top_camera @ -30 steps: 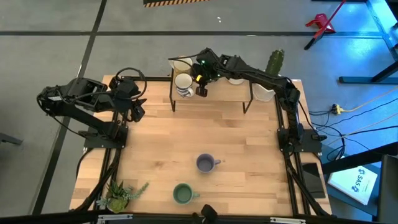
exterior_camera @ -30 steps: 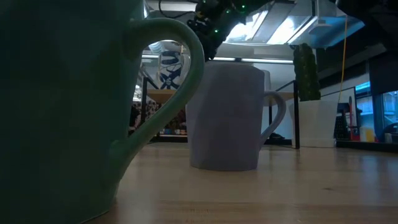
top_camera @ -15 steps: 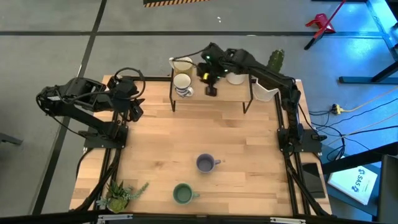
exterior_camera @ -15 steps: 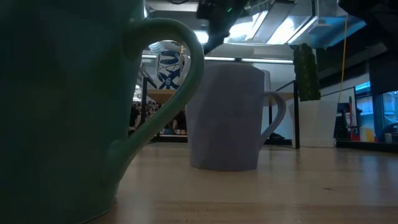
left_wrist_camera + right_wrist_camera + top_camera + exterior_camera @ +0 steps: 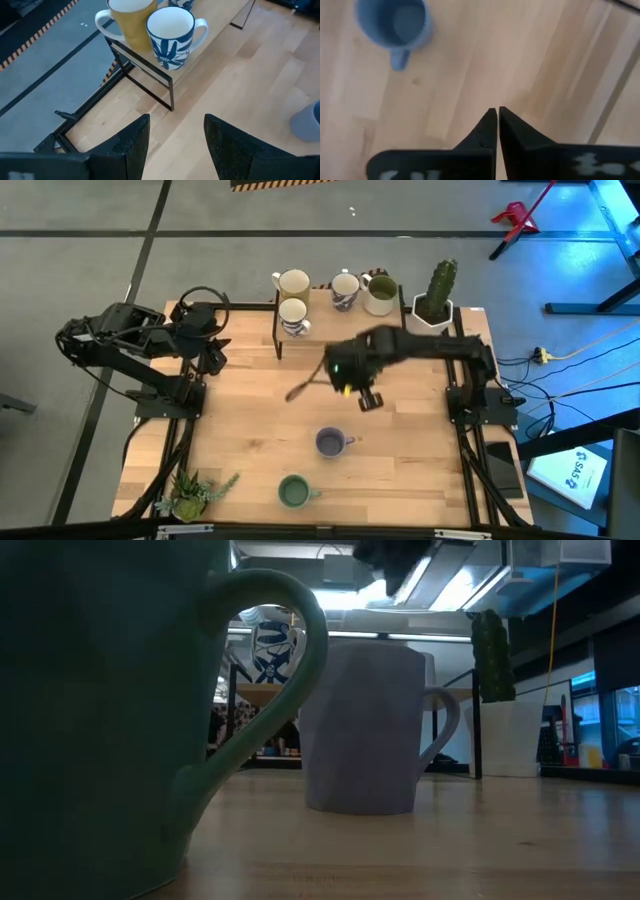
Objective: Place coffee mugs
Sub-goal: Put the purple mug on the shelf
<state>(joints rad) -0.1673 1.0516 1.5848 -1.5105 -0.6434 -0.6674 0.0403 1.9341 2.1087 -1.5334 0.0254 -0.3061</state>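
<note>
four small handled ceramic mugs are set on a black wire-framed wooden shelf at the far edge of the light wooden bench: a yellow-olive mug at the shelf's left end, a white mug with a blue leaf pattern just in front of it, a white mug with a dark pattern near the middle, and a cream mug to its right. two more mugs are left on the bench itself, well apart from the shelf: a purple-blue mug near the middle and a green mug closer to the near edge. in the low view the green mug is seen very close and the purple-blue mug stands upright behind it.

the right tool is held above the bench between the shelf and the purple-blue mug, touching neither; in the right wrist view its fingers are pressed together with nothing between them, and the purple-blue mug is seen beyond. the left tool is parked over the bench's left edge, its fingers spread apart and empty.

a green cactus in a white pot is placed at the shelf's right end, and a small leafy plant at the near left corner.
</note>
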